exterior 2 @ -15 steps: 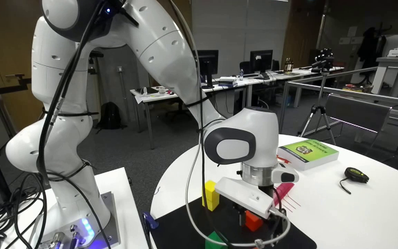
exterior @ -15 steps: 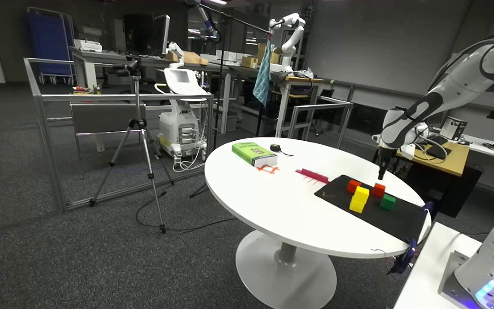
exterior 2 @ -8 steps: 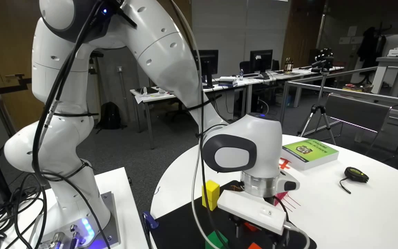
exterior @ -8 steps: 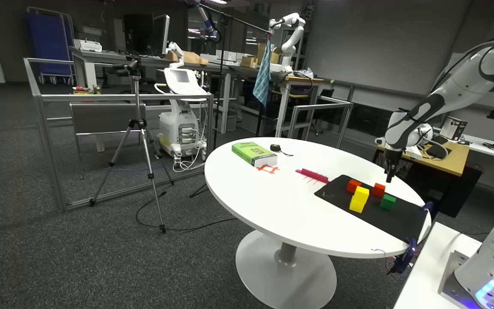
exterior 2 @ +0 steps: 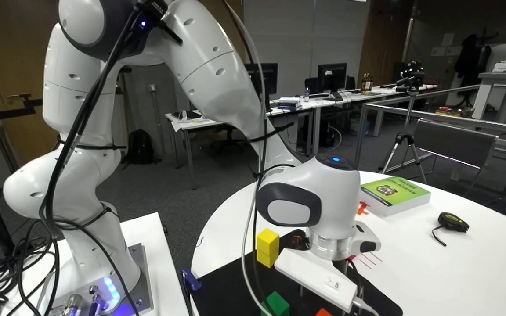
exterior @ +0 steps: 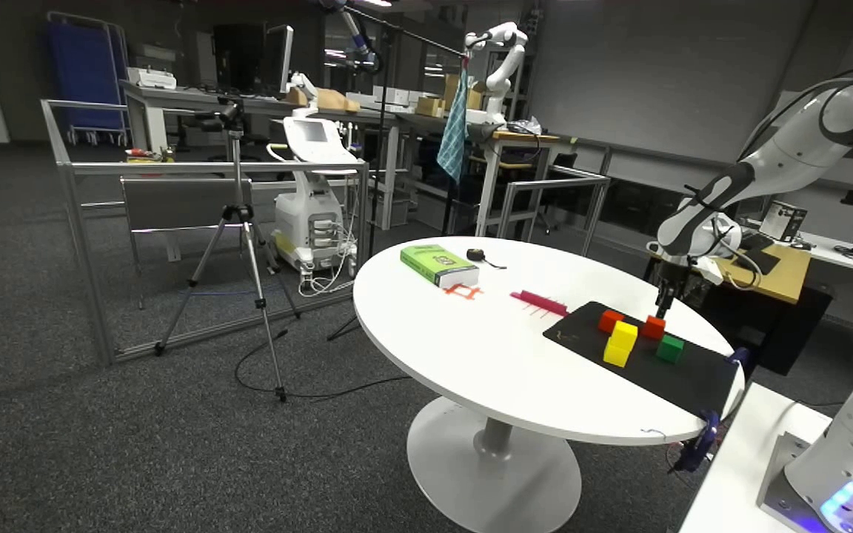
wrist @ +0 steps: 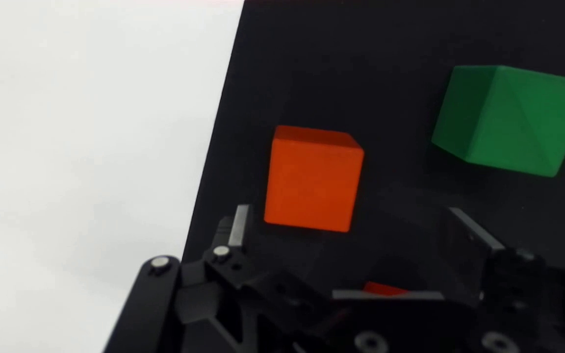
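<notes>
In the wrist view my gripper (wrist: 358,227) stands open, its fingers wide apart with nothing between them. An orange-red cube (wrist: 314,179) lies on the black mat just ahead of the fingertips, closer to the left finger (wrist: 240,226). To its right is a green cube (wrist: 518,122). A second red cube (wrist: 384,289) is mostly hidden behind the gripper's body. In an exterior view the gripper (exterior: 661,314) hangs just above and behind a red cube (exterior: 653,328). Two yellow cubes (exterior: 624,337) are stacked nearby. The white camera housing hides the fingers in an exterior view.
The black mat (exterior: 678,381) covers part of the round white table (exterior: 471,355), with a blue clamp (exterior 2: 191,279) at the edge. Farther off lie a magenta piece (exterior: 541,302), a green book (exterior 2: 393,191), an orange lattice piece (exterior: 463,291) and a tape measure (exterior 2: 453,221).
The arm has come down, and the hand has turned somewhat, bringing the gripper lower by the red cube. The gripper has stayed open, and the cubes have kept their places.
</notes>
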Available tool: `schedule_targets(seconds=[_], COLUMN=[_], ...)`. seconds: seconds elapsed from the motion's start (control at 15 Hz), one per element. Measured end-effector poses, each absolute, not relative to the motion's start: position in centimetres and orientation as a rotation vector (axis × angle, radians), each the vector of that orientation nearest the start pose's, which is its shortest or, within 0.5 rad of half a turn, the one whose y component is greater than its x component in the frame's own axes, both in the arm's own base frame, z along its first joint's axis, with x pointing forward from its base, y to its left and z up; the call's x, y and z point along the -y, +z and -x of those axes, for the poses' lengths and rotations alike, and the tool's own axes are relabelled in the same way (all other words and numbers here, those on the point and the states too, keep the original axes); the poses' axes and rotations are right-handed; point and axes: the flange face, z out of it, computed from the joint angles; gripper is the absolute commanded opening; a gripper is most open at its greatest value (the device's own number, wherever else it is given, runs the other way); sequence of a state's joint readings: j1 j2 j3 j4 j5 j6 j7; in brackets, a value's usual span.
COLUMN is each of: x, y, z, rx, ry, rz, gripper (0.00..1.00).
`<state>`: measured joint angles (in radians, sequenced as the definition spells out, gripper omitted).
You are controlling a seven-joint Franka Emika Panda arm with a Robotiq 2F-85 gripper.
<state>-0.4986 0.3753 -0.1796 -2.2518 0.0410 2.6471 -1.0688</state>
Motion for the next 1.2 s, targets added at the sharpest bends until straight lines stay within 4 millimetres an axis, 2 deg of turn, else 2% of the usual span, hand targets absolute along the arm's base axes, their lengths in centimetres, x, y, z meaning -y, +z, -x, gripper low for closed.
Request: schedule_targets(seconds=[0.47, 1.2], x=[35.6, 36.7], y=[19.0, 16.8], z=[-41.9, -43.4], rx=[0.499, 0.449], ry=[0.013, 0.01], rz=[3.138, 3.136], gripper=[1.0, 1.0])
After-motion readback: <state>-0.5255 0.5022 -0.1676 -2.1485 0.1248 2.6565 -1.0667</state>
